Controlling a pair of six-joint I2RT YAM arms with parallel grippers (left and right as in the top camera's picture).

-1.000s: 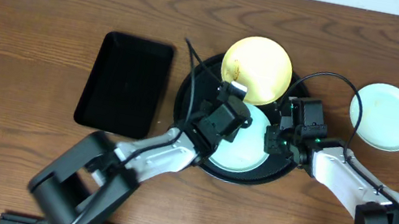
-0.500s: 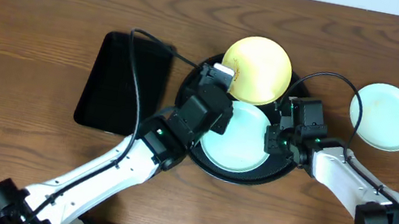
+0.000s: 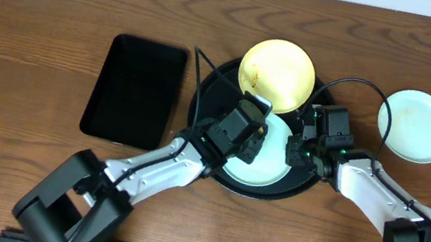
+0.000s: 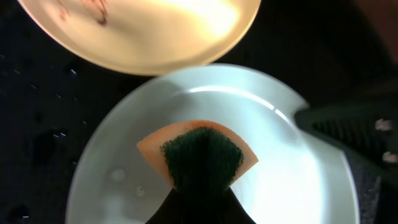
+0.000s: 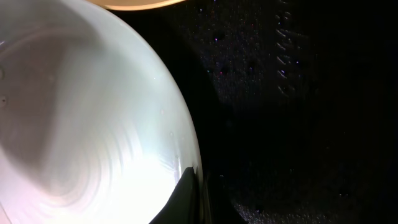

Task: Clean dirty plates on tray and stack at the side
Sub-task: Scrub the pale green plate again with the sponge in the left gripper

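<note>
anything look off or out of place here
The yellow plate overhangs the round tray's far rim instead of lying inside it like the mint plate, and a brown smear shows near its left edge. Nothing looks spilled or broken.

Pale mint plate (image 5: 81,124) filling the left, rim pinched by right gripper (image 5: 195,190) below, droplet-speckled black tray (image 5: 298,124) right, yellow plate (image 5: 137,2) edge above.
</note>
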